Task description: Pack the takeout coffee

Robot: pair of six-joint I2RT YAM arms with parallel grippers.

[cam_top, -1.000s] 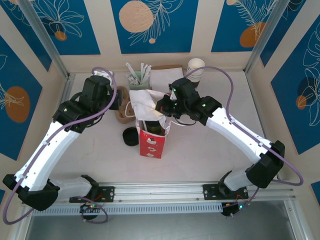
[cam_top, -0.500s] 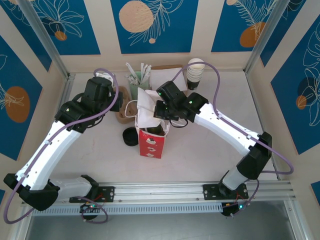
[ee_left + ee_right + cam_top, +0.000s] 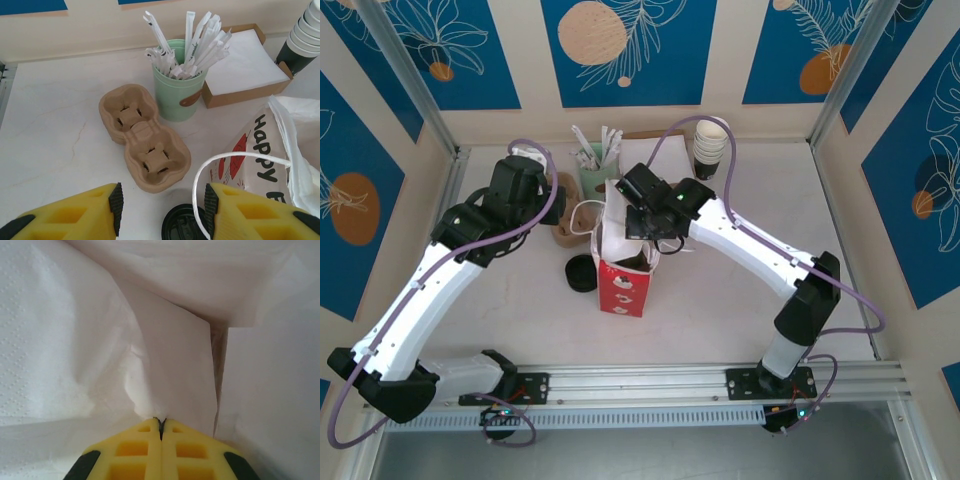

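Note:
A red and white paper bag point(image 3: 623, 285) stands upright mid-table, its printed side point(image 3: 252, 165) at the right of the left wrist view. My right gripper point(image 3: 623, 213) hangs over the bag's mouth, shut on a white napkin point(image 3: 165, 365) that drapes above the opening point(image 3: 612, 225); its yellow fingers point(image 3: 161, 421) are pressed together on the paper. My left gripper point(image 3: 162, 207) is open, high beside the bag, with the bag's white handle loop point(image 3: 235, 157) running past its right pad. Black lids point(image 3: 187, 225) lie below it. The takeout coffee is out of view.
A brown pulp cup carrier point(image 3: 142, 137) lies left of the bag. Behind it stand a mint green cup of wrapped sticks point(image 3: 180, 85), a cardboard tray of napkins point(image 3: 245, 65) and a stack of paper cups point(image 3: 710, 145). Walls close in the back and both sides.
My right gripper has sunk a little and turned, still holding the napkin over the bag's mouth. The left arm has barely moved.

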